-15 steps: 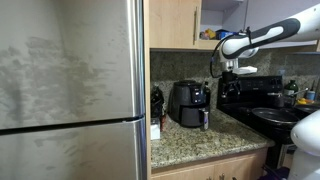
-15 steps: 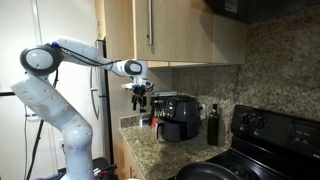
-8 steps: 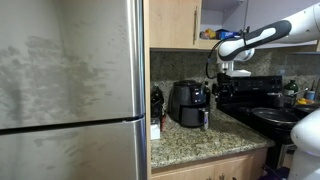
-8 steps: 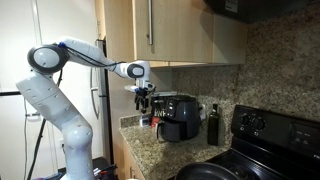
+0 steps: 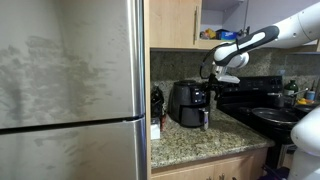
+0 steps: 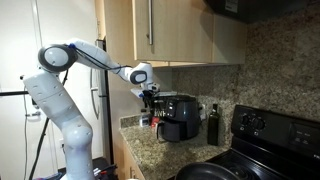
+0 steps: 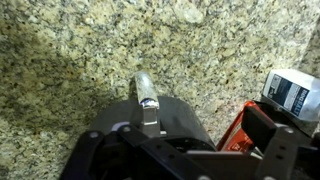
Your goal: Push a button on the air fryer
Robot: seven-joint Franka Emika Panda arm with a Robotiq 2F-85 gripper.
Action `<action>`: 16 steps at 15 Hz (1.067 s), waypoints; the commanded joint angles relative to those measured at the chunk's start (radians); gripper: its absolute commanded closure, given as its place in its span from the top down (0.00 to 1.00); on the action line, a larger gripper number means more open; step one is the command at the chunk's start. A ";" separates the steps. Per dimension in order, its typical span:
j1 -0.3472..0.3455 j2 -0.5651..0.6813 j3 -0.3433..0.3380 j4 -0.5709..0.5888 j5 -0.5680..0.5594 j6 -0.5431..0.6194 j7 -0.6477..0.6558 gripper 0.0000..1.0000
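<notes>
The air fryer [image 5: 188, 103] is a squat glossy black appliance on the granite counter, also seen in an exterior view [image 6: 178, 118]. In the wrist view its black top [image 7: 175, 112] lies just below the camera, with the silver drawer handle [image 7: 147, 92] pointing up the picture. My gripper [image 5: 214, 84] hangs beside the air fryer's upper part in both exterior views [image 6: 150, 98]. In the wrist view my gripper [image 7: 175, 140] is open and empty, its dark fingers [image 7: 264, 122] spread either side of the air fryer. The control panel shows in the exterior views.
A steel fridge [image 5: 70, 90] fills one side and a black stove [image 5: 262, 100] stands beside the counter. A dark bottle [image 6: 212, 124] stands next to the air fryer. A red object [image 7: 235, 140] and a white-labelled container [image 7: 290, 95] lie close by. Wooden cabinets [image 6: 150, 30] hang overhead.
My gripper has moved sideways toward the air fryer and a little lower, but is still beside it. The air fryer has not moved.
</notes>
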 commanded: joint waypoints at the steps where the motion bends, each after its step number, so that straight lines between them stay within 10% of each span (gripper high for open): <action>1: -0.005 0.006 0.004 0.001 0.002 0.010 0.007 1.00; 11: -0.016 0.210 0.074 -0.011 -0.061 0.447 0.149 1.00; 16: 0.002 0.173 0.053 -0.015 -0.035 0.394 0.115 1.00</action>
